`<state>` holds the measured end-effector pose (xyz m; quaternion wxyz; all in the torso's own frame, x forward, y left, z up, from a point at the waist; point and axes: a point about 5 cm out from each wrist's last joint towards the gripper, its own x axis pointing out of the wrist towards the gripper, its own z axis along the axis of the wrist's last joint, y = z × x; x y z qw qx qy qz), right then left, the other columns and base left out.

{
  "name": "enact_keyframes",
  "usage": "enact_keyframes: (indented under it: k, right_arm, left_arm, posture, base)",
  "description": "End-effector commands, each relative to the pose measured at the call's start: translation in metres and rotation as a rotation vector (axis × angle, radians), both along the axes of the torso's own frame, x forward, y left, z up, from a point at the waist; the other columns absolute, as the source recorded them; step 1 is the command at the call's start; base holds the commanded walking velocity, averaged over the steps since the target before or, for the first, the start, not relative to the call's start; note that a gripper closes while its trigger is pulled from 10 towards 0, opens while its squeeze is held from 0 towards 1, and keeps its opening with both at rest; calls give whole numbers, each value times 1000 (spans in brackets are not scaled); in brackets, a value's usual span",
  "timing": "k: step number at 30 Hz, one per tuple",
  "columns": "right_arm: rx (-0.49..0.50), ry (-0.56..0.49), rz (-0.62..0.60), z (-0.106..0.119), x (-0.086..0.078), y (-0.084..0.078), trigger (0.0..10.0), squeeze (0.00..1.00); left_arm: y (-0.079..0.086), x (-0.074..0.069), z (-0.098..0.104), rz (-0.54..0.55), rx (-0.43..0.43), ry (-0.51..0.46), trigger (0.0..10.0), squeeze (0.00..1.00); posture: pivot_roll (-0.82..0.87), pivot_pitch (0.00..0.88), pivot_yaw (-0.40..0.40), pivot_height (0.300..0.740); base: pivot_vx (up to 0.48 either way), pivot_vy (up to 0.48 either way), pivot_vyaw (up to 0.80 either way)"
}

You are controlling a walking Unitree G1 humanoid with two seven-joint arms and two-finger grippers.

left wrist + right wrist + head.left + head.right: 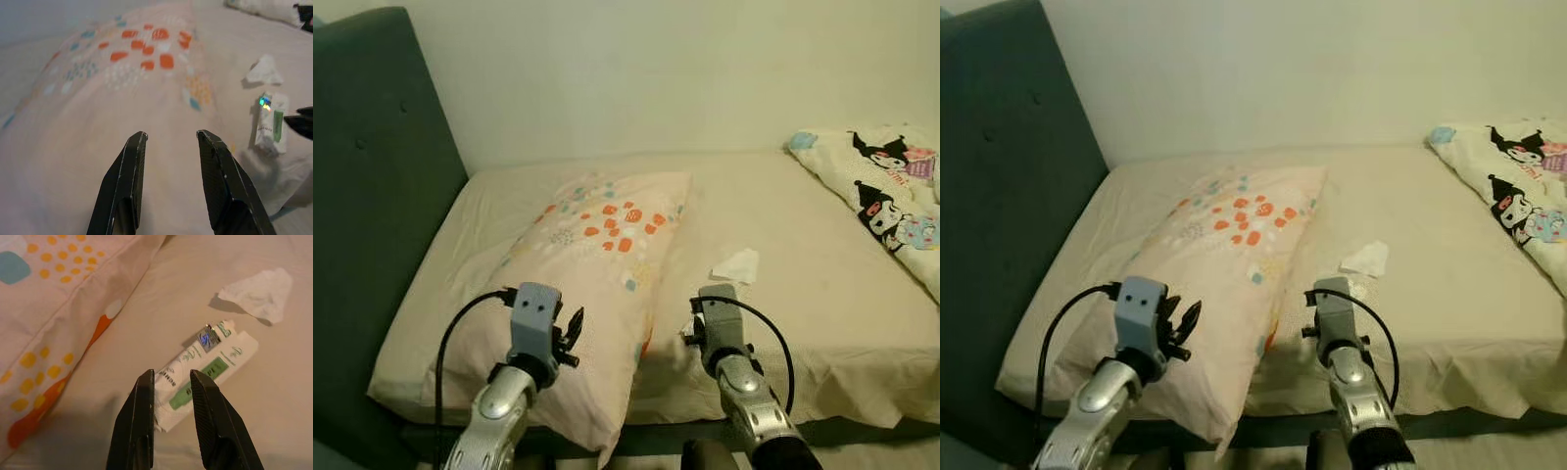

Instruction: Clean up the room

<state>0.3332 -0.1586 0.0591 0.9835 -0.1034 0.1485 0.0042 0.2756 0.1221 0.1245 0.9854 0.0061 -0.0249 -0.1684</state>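
A bed [822, 294] with a cream sheet stands against a pale wall, with a dark padded headboard [372, 196] along its left side. On the left half of the bed lies a pink pillow [597, 264] printed with orange and teal spots, its near corner hanging over the bed's near edge. Just to the right of the pillow, on the sheet, lies a white packet with green print [205, 374], with a shiny label near its far end; a crumpled white tissue [737, 264] lies a little farther and to the right of it, apart from it. At the far right of the bed is a white quilt with black cartoon figures [891, 191]. The left gripper [171, 139] hovers over the near part of the pillow, its two black fingers apart with nothing between them. The right gripper [172, 377] is poised well above the near end of the packet, its fingers parted and not touching it.
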Motion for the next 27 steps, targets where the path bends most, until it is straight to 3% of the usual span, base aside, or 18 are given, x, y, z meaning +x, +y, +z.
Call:
enact_keyframes:
  k: [1, 7, 12, 15, 18, 21, 27]
  right_arm:
    - [21, 1, -6, 1, 3, -4, 10000, 1000]
    - [41, -23, -26, 11, 14, -9, 10000, 1000]
    - [-4, 7, -71, 15, 20, -16, 10000, 1000]
    - [84, 50, -145, 14, 24, -22, 10000, 1000]
    - [125, 43, -154, 17, 27, -22, 10000, 1000]
    - [194, 49, -147, 18, 29, -18, 10000, 1000]
    - [271, 68, -147, 11, 26, -17, 10000, 1000]
  left_arm:
    - [2, -1, 7, -28, 20, -13, 10000, 0]
    - [5, -2, 22, -35, 5, -42, 10000, 0]
    - [4, -5, 33, -73, -19, -54, 10000, 0]
    - [-1, -7, 41, -125, -9, -65, 10000, 0]
    - [-3, -10, 48, -168, -5, -79, 10000, 0]
    - [-13, -18, 56, -283, 3, -94, 10000, 0]
    - [-21, -28, 58, -361, 36, -82, 10000, 0]
  posture:
    - [19, 118, 12, 583]
    - [39, 158, 16, 583]
    - [62, 190, 25, 583]
    - [85, 217, 41, 583]
    - [97, 234, 47, 583]
    - [107, 242, 50, 583]
    - [125, 255, 58, 583]
  base:
    - [0, 0, 0]
    - [0, 0, 0]
    - [0, 0, 0]
    - [0, 0, 0]
    - [0, 0, 0]
    - [0, 0, 0]
    - [0, 0, 0]
